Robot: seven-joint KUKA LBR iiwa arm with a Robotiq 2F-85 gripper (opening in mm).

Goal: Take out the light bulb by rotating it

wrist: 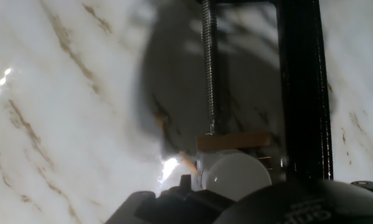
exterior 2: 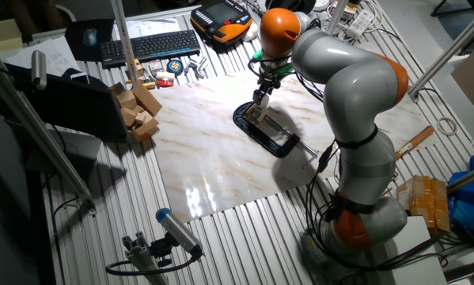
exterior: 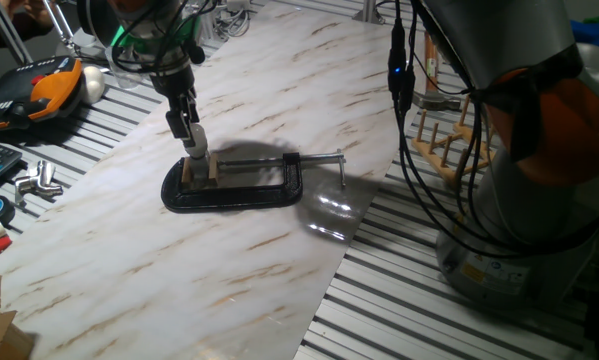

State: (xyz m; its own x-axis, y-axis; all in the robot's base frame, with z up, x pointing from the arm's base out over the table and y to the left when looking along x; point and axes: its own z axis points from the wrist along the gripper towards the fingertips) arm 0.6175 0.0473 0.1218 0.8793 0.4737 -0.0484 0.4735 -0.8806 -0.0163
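- I have the arm (exterior 2: pixel 347 87) bent over the marble-patterned board (exterior: pixel 249 90), reaching down to the far end of the black C-clamp (exterior: pixel 234 185) that lies flat near the middle of the board.
- The clamp's screw (wrist: pixel 209 62) presses a small wooden block (wrist: pixel 233 140), and the bulb's holder is pinched at that end.
- My gripper (exterior: pixel 194 145) points straight down onto that spot. In both fixed views its fingers merge with the wood pieces, so I cannot tell whether they are spread or pressed onto anything.
- The light bulb (wrist: pixel 239 176) shows best in the hand view: a frosted white dome just below the wooden block, beside the clamp's black bar, close under the hand.
- My read on progress: the bulb looks seated in its holder, so nothing is unscrewed yet. The reach and grip seem done; turning and lifting out are left.
- Hidden or unclear: the bulb's metal base and the socket are out of sight. Dark hand parts cover the bottom of the hand view and cut off the bulb's lower edge. I cannot say whether the fingers touch the bulb. Glare near the holder blurs the detail there.
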